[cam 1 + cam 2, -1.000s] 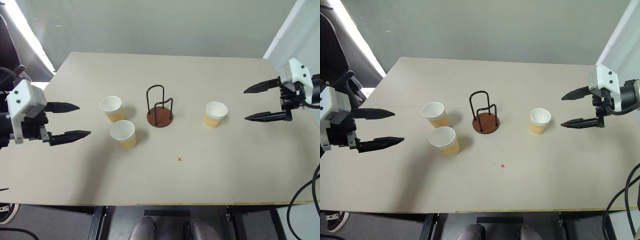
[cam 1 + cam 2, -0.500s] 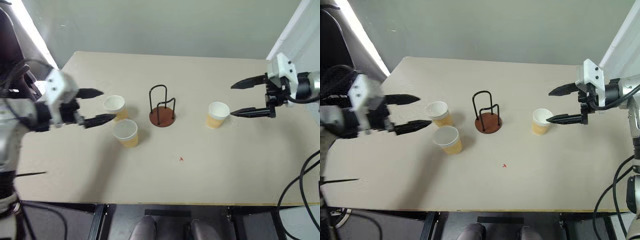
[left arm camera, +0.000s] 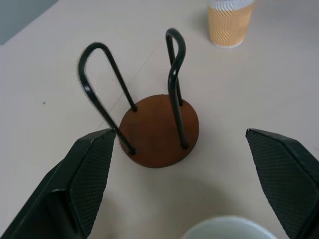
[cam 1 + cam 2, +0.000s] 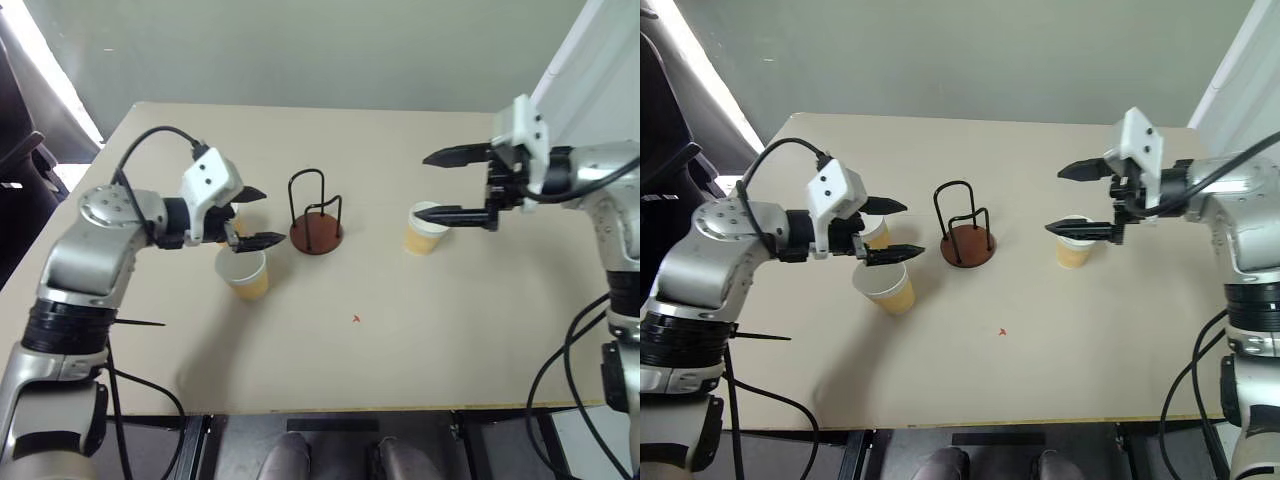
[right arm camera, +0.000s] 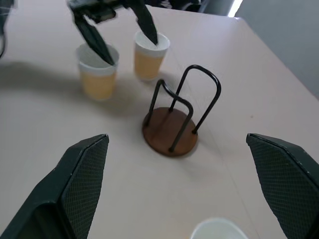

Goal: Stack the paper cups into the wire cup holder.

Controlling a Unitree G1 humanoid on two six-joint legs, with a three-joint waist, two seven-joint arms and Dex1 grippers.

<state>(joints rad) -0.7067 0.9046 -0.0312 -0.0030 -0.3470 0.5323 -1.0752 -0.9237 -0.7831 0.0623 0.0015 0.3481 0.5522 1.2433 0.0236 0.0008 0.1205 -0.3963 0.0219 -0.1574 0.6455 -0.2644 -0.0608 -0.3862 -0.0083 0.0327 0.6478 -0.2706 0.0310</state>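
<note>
The wire cup holder (image 4: pixel 316 234), black loops on a reddish-brown disc, stands mid-table. Left of it are two paper cups: the near one (image 4: pixel 244 274) and the far one (image 4: pixel 877 233), which is partly hidden by my left gripper. My left gripper (image 4: pixel 270 215) is open and hovers over both, one fingertip above each cup's rim, pointing at the holder (image 3: pixel 157 132). The third cup (image 4: pixel 424 229) stands right of the holder. My right gripper (image 4: pixel 419 186) is open above it, its near finger (image 4: pixel 445 212) over the rim. Nothing is held.
The beige table (image 4: pixel 400 350) has its front edge close to me and a small red mark (image 4: pixel 356 319) in front of the holder. A white panel (image 4: pixel 570 60) stands at the back right, beside my right arm. Black cables (image 4: pixel 560 350) hang off the table's right side.
Both grippers have swung inward toward the holder. The left one came from the table's left side over the two left cups. The right one came over the right cup. Both stayed open.
</note>
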